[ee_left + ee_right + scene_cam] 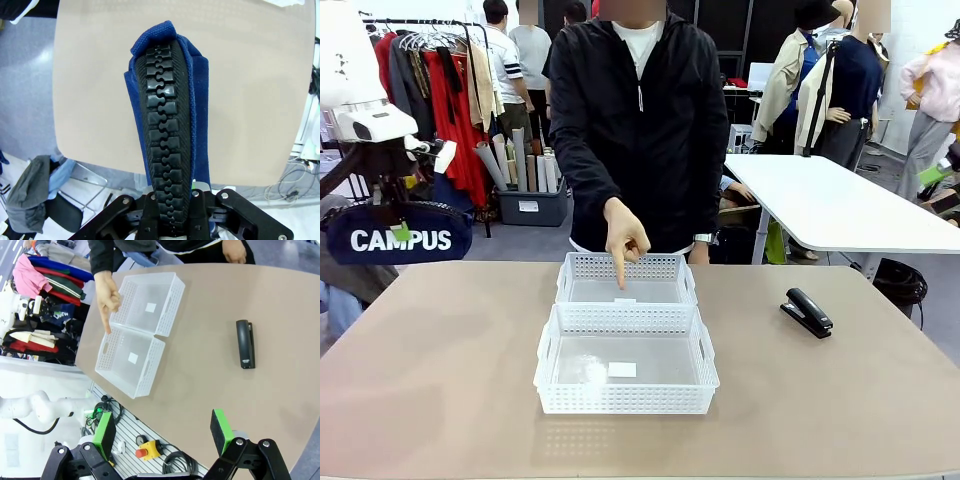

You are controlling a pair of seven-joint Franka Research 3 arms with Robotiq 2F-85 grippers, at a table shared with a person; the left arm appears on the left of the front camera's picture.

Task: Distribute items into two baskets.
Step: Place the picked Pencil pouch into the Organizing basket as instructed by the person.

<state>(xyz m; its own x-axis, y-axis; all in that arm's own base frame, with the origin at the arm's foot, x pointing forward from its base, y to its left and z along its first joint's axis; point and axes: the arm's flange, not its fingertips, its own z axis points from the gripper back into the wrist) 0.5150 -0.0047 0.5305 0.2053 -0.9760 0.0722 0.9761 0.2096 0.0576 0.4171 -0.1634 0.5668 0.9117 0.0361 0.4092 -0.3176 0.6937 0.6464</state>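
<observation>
Up at the far left, above the table's edge, my left gripper (400,226) is shut on the navy pouch (400,240) with white "CAMPUS" lettering. In the left wrist view the pouch's (170,115) black zip runs straight up from my shut left gripper (170,200). Two white lattice baskets stand end to end at mid-table, a far one (625,266) and a near one (625,398). A person's hand (623,238) points a finger down into the far basket (170,300). The black stapler (807,312) lies to the right on the table. My right gripper (162,432) hovers open high up at the far right.
The tan table (440,380) has bare surface on both sides of the baskets. The person stands at the far edge. Behind are a clothes rack (440,70), a white table (830,200) and other people. A red button box (144,451) and cables lie on a ribbed metal base past the table's edge.
</observation>
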